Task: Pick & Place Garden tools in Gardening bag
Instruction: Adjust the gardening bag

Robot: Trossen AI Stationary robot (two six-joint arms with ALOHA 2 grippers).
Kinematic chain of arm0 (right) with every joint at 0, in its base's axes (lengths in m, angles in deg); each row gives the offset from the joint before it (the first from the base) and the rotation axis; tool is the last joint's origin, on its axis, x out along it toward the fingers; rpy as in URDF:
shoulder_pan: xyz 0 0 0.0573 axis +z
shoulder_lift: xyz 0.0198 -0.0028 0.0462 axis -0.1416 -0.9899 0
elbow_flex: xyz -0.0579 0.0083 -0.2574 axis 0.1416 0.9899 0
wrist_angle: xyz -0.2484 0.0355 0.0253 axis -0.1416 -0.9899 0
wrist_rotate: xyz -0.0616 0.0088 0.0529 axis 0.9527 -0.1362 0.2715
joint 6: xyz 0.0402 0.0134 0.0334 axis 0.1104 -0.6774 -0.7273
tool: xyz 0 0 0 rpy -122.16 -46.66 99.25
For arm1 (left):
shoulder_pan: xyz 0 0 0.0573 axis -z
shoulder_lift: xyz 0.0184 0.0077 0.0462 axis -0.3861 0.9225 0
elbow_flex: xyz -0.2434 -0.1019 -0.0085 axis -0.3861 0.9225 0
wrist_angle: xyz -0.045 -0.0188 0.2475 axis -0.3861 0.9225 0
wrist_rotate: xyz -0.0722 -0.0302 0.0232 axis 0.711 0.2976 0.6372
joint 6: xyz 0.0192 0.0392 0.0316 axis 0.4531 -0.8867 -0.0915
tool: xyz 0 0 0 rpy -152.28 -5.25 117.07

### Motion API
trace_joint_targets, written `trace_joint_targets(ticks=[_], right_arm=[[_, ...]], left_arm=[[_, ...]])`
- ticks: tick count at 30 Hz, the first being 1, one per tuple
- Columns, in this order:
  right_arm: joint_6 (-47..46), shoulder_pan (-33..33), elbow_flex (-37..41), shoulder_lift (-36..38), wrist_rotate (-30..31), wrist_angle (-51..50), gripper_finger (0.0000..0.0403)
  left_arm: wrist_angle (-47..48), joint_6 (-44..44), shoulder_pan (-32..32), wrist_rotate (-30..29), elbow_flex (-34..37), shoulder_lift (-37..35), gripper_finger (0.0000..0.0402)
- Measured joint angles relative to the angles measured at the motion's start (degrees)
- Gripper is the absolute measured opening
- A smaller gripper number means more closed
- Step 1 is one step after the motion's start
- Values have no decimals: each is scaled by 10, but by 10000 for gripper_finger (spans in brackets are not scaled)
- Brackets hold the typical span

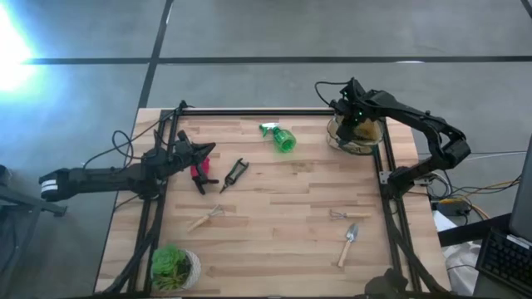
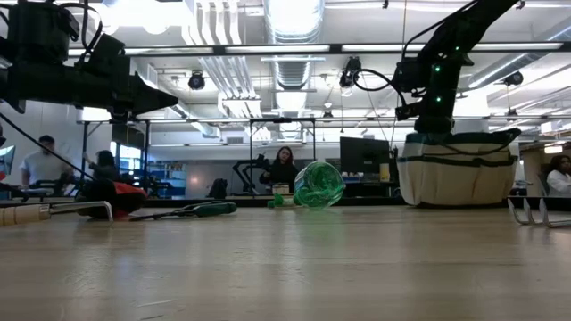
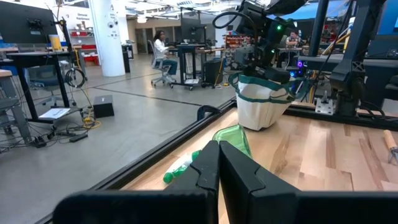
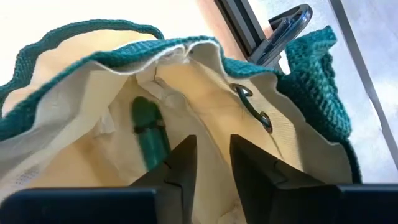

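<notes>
Beige fabric with teal trim forms the gardening bag (image 1: 356,137), which stands at the far right corner of the wooden worktop (image 1: 274,208); the right gripper (image 4: 208,163) hangs over its mouth with fingers (image 4: 180,163) narrowly parted and empty, a green-handled tool (image 4: 149,135) lying inside the bag below them. The left gripper (image 1: 202,151) is above the far left of the worktop, fingers (image 3: 249,174) pressed together and empty, high above the red-handled tool (image 1: 199,173). On the worktop lie the black pruners (image 1: 235,174), the green spray bottle (image 1: 281,137), a wooden-handled rake (image 1: 204,218), a fork (image 1: 339,215) and a trowel (image 1: 347,244), with a potted plant (image 1: 172,266) at the near left corner.
</notes>
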Motion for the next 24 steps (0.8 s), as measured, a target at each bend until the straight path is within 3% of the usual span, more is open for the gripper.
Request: trace_joint_targets(ticks=[11,24], right_arm=[[-9,0,-13,5,-1,-21,140],[-107,0,-126,36,-2,-122,151]], left_arm=[[0,0,0,0,0,0,14],[0,0,0,0,0,0,14]])
